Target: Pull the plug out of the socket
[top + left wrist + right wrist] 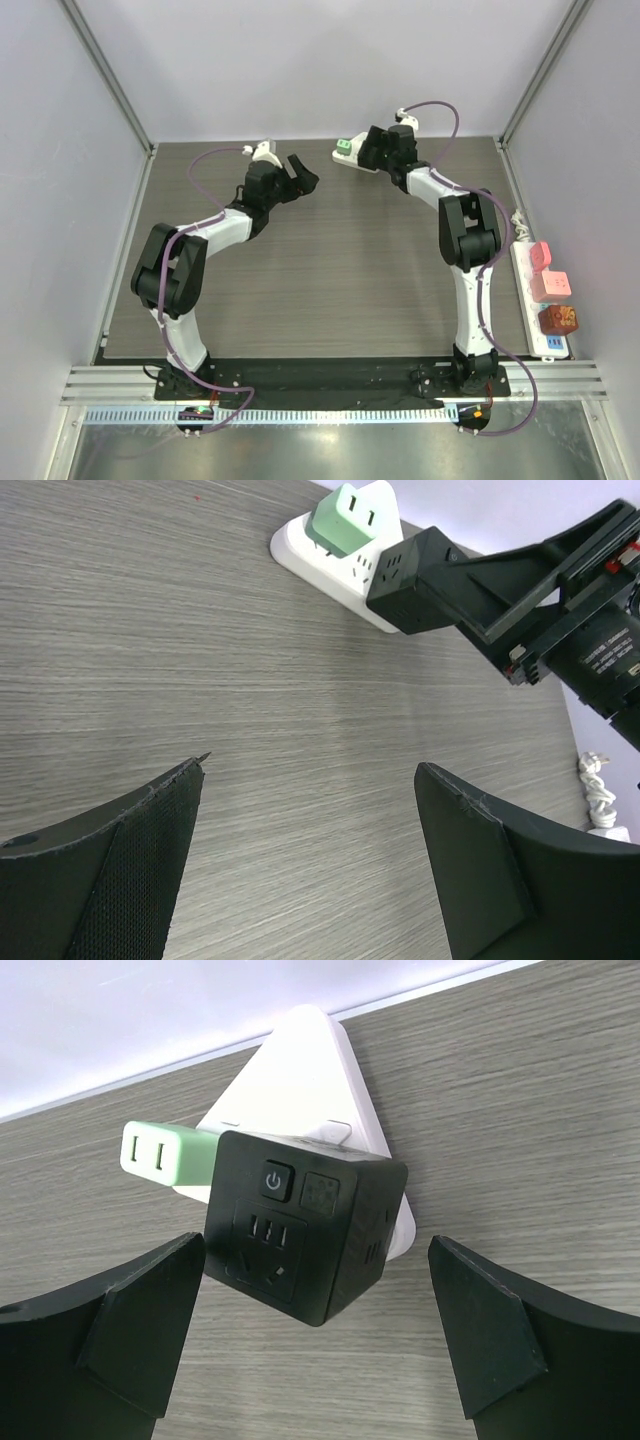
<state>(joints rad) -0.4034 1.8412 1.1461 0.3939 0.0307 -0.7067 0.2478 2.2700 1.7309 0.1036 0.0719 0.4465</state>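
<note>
While both hands stand with fingers spread and clamped on nothing, the white socket block [300, 1070] lies flat at the far edge of the wood-grain tabletop [330, 280], right of centre.

The block holds two items. A mint-green plug [165, 1155] is seated at its left end as seen from above. A black cube adapter [300, 1230] is seated just beside it to the right.

The block's long axis runs roughly left to right along the far edge. The mint-green plug stands out of the block's top, its two-slot face turned away from the block. The cube's face with power button and outlets likewise points away from the block, toward the right wrist camera.

The right hand [315, 1250] has its fingers wide apart, one on each side of the cube. One tip is just beside the cube's edge, and contact cannot be told.

The left hand [310, 770] has its fingers apart above bare tabletop, well apart from the block.

Along the right edge lies a second power strip [530, 300]. It holds a pink plug [541, 255], a salmon plug [552, 287] and a brown-red plug [558, 319] in a row.
</note>
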